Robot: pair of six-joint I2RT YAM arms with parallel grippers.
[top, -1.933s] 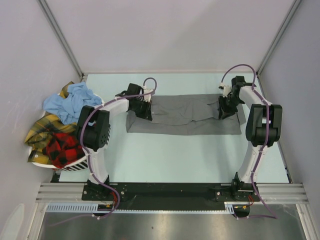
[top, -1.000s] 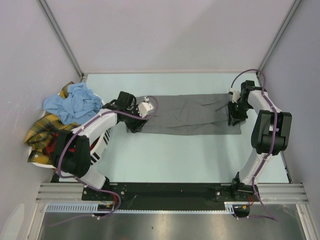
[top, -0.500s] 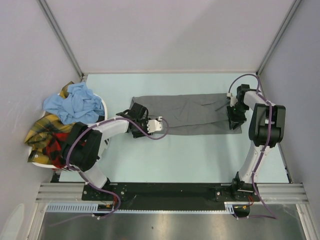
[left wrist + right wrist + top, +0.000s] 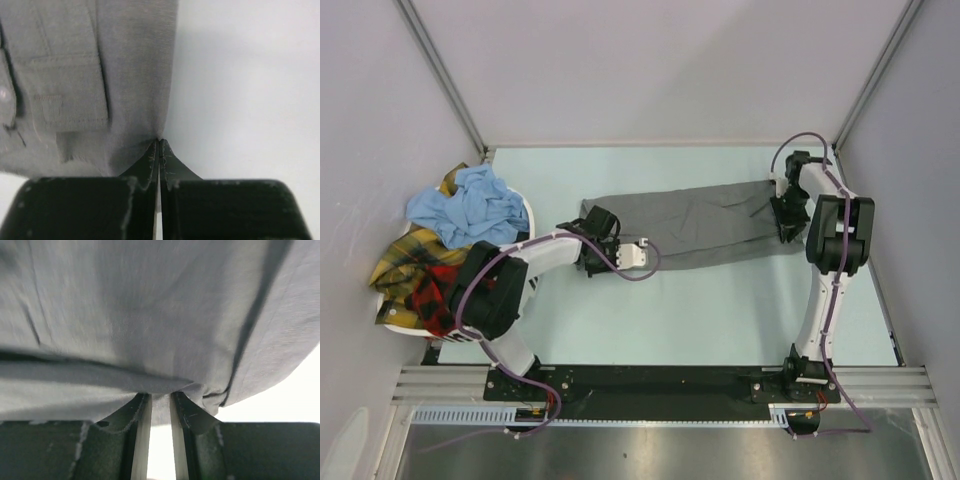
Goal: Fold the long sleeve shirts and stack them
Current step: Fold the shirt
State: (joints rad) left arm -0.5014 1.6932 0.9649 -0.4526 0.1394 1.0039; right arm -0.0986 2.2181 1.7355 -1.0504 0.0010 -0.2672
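**A:** The grey shirt (image 4: pixel 700 225) is lying as a long band across the middle of the counter (image 4: pixel 720 300). The left gripper (image 4: pixel 159 144) is pinching its left edge, fingers pressed tight together.

**B:** And the right gripper (image 4: pixel 159 407) is pressing on bunched cloth at the right end. They should be lifting together and pulling evenly, I'd say, or the fold is going to wrinkle.

White-and-black arms (image 4: pixel 817 310), purple cables (image 4: pixel 800 136)
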